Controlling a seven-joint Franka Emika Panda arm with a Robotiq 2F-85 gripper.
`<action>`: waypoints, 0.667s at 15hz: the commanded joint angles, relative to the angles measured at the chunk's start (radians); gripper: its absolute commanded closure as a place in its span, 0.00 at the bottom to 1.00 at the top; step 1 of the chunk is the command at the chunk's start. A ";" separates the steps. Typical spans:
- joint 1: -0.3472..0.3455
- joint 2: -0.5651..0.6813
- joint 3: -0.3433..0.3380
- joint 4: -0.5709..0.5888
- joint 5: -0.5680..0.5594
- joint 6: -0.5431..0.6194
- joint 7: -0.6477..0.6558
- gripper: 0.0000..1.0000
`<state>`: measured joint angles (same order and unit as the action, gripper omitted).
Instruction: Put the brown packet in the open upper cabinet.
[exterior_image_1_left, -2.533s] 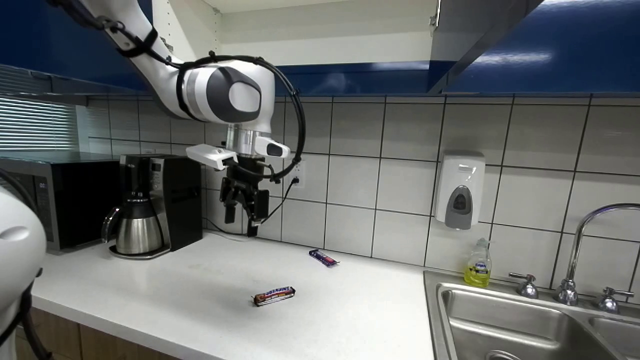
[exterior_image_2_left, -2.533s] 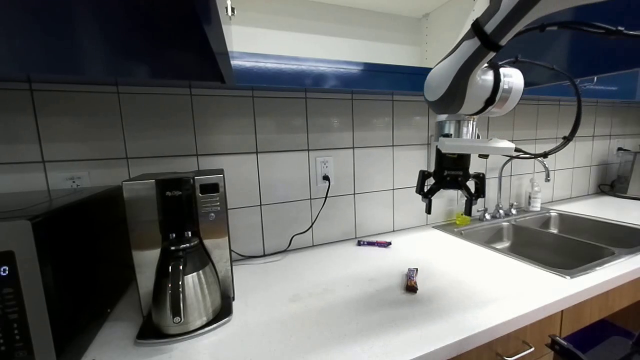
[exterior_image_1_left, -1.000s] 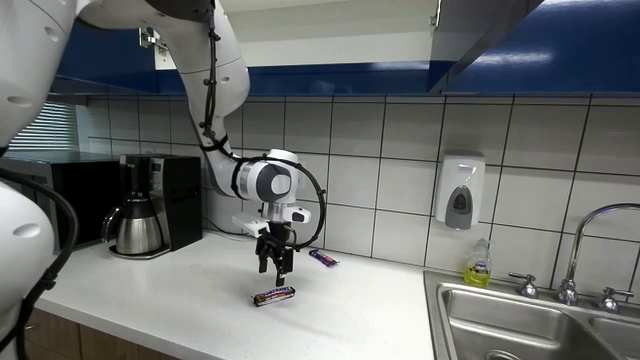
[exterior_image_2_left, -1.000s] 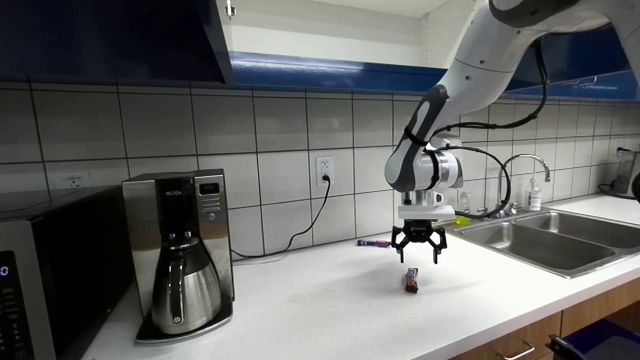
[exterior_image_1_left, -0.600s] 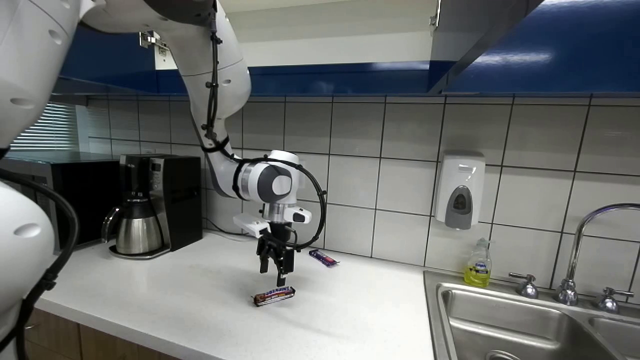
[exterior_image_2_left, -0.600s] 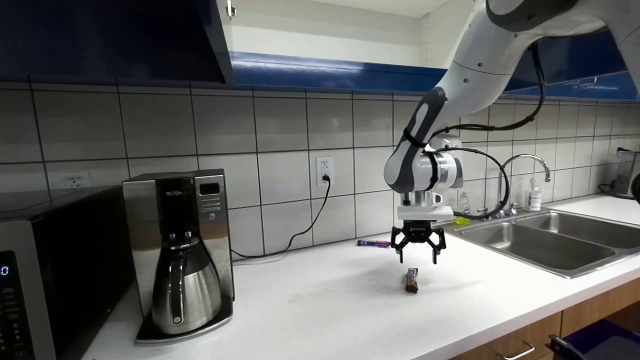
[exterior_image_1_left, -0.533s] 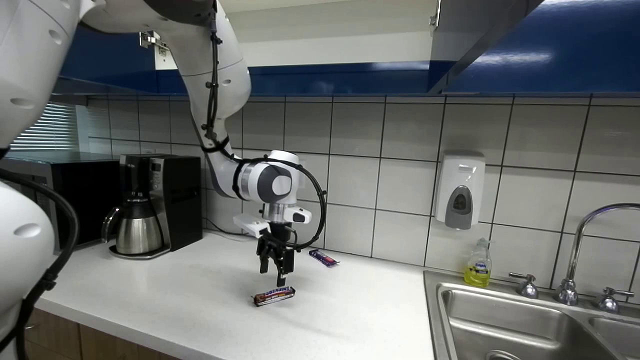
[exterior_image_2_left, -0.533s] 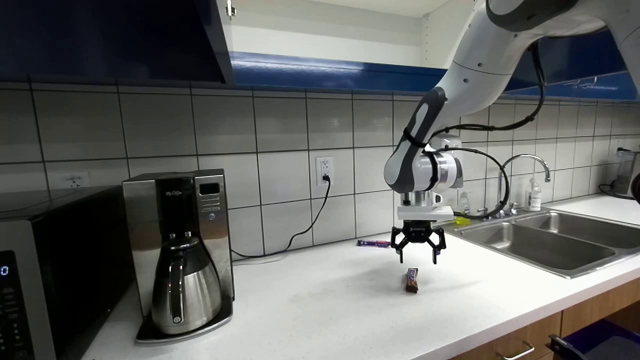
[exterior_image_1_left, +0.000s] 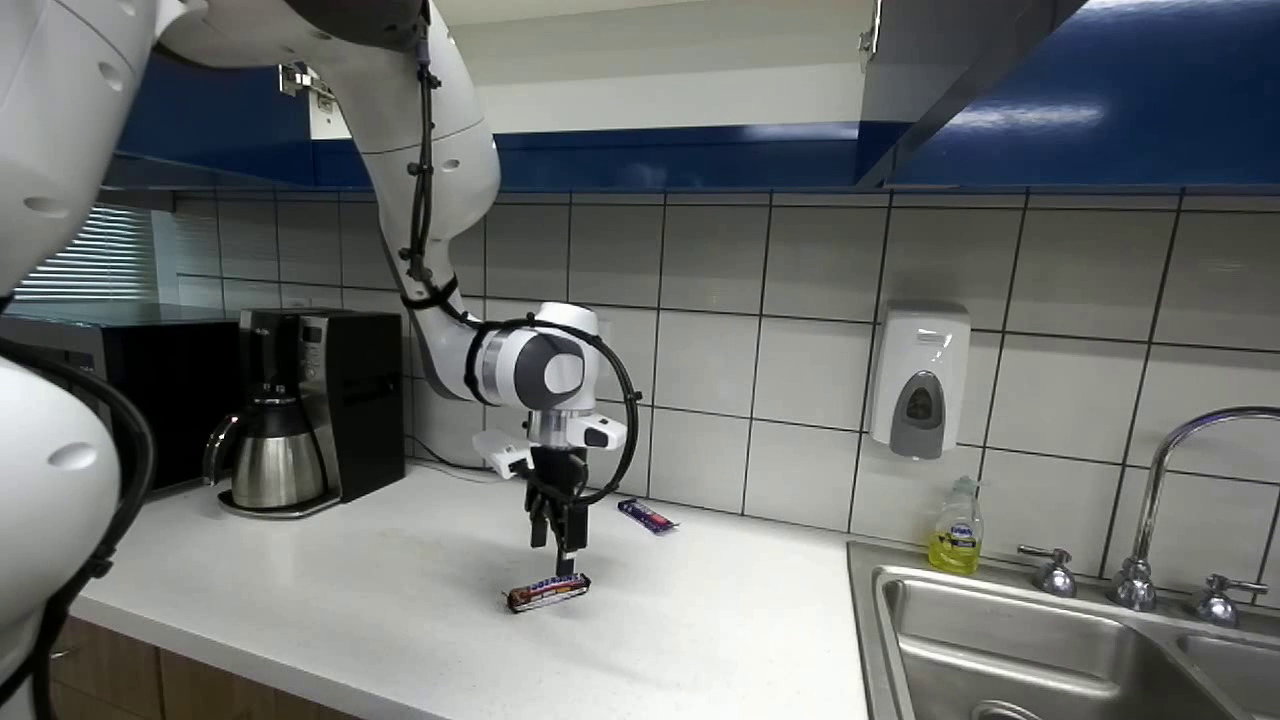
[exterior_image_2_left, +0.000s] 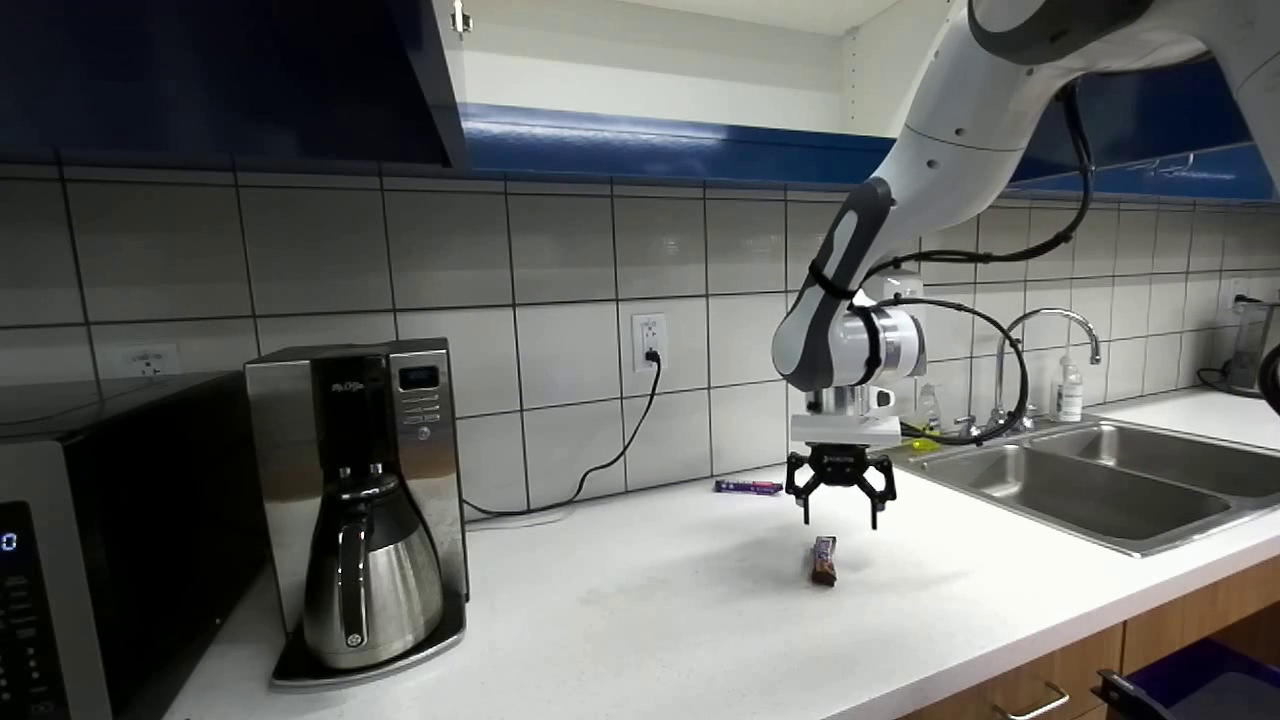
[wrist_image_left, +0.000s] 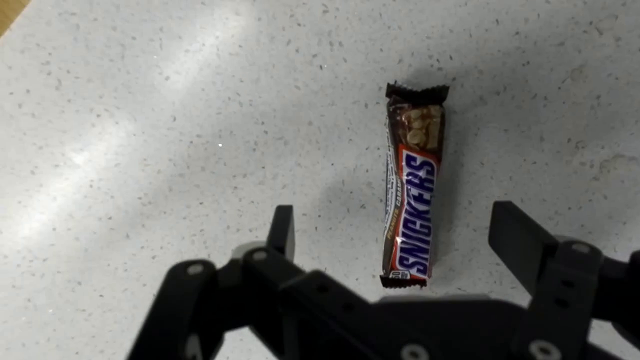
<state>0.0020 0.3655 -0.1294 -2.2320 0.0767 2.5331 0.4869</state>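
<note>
The brown packet (exterior_image_1_left: 548, 593), a dark brown Snickers bar, lies flat on the white counter; it also shows in an exterior view (exterior_image_2_left: 824, 560) and in the wrist view (wrist_image_left: 412, 215). My gripper (exterior_image_1_left: 554, 556) points down just above the packet, fingers spread and empty; it also shows in an exterior view (exterior_image_2_left: 840, 524). In the wrist view the fingers (wrist_image_left: 392, 220) stand on either side of the packet's near half, apart from it. The open upper cabinet (exterior_image_1_left: 680, 95), cream inside with a blue lower edge, is above the counter in both exterior views (exterior_image_2_left: 650, 75); the arm covers part of it.
A purple wrapper (exterior_image_1_left: 648, 516) lies near the tiled wall behind the gripper. A coffee maker (exterior_image_2_left: 360, 500) and a microwave (exterior_image_2_left: 130, 520) stand at one side. The sink (exterior_image_1_left: 868, 640), dish soap (exterior_image_1_left: 956, 535) and wall dispenser (exterior_image_1_left: 920, 380) are at the other. A blue cabinet door (exterior_image_1_left: 960, 80) juts out.
Over the last 2.5 seconds, my gripper has come down from high over the counter to just above the packet. In the last half second it has turned slightly. The packet has not moved.
</note>
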 joint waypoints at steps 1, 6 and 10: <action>0.047 -0.009 -0.034 -0.017 -0.029 0.016 0.100 0.00; 0.084 0.012 -0.041 -0.003 -0.039 0.015 0.171 0.00; 0.097 0.034 -0.046 0.016 -0.054 0.008 0.216 0.00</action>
<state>0.0815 0.3784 -0.1580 -2.2378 0.0572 2.5403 0.6439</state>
